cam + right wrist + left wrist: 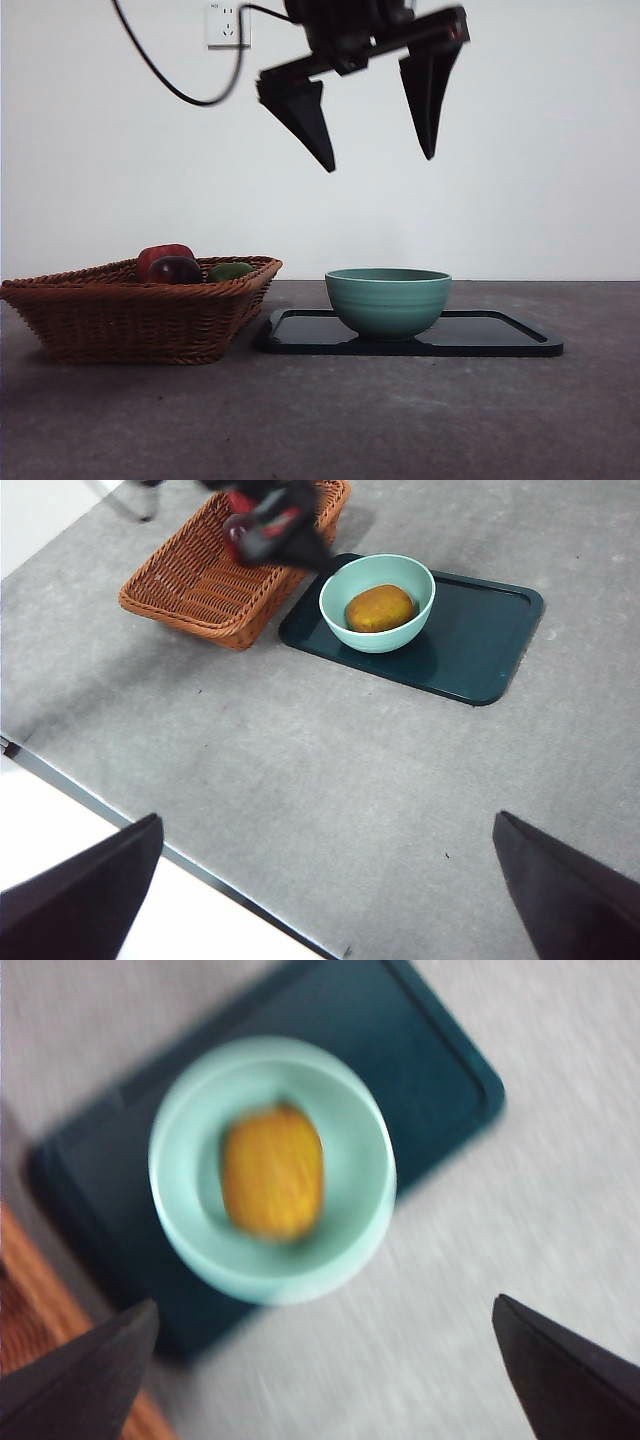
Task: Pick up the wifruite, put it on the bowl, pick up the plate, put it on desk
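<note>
Grey tabletop [330, 780], white wall behind, wide bare area in front. The wifruite [380, 608] is seen inside the mint bowl [388, 300], which sits slightly left of the dark tray's [500, 335] middle, just beside the wicker basket [130, 315]. Left hand [378, 158] is held open, empty, high above the bowl. Right hand [325, 900] is open, well back near the tabletop edge.

- A brown wicker basket [140, 318] stood just beside the tray.
- It held a dark red fruit [168, 262] and a green fruit [230, 270].
- A wall socket [227, 24] sat high behind.
</note>
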Action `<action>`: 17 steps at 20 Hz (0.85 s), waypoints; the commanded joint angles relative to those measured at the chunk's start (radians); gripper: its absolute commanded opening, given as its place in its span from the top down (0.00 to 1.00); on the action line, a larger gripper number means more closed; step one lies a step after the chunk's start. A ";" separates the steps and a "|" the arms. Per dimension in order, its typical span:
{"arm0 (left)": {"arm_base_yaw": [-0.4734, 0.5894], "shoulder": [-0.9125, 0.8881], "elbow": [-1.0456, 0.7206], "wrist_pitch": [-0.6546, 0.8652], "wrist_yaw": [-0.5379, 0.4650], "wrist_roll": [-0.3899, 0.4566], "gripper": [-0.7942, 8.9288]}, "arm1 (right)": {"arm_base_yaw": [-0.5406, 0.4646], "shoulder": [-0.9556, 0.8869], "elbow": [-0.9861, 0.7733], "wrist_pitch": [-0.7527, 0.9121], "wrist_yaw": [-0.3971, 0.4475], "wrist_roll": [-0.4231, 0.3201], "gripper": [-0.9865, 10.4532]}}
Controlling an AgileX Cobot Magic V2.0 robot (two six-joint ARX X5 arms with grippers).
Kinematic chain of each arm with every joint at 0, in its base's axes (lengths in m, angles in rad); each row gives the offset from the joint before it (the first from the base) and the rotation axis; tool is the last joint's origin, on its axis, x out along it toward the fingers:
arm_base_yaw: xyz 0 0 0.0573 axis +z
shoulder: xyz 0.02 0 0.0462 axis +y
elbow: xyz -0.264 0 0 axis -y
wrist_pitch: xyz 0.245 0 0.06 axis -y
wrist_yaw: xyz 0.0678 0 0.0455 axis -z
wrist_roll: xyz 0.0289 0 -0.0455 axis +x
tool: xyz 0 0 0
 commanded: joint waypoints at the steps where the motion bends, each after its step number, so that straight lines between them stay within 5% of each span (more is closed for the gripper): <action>1: 0.004 0.093 0.100 -0.008 0.000 0.080 0.31 | 0.005 0.003 0.007 0.008 0.001 0.007 0.38; 8: 0.031 0.231 0.116 0.077 -0.001 0.213 0.31 | 0.005 0.003 0.007 0.008 0.002 0.007 0.38; 17: 0.056 0.315 0.116 0.125 0.022 0.210 0.31 | 0.005 0.003 0.007 0.008 0.002 0.007 0.38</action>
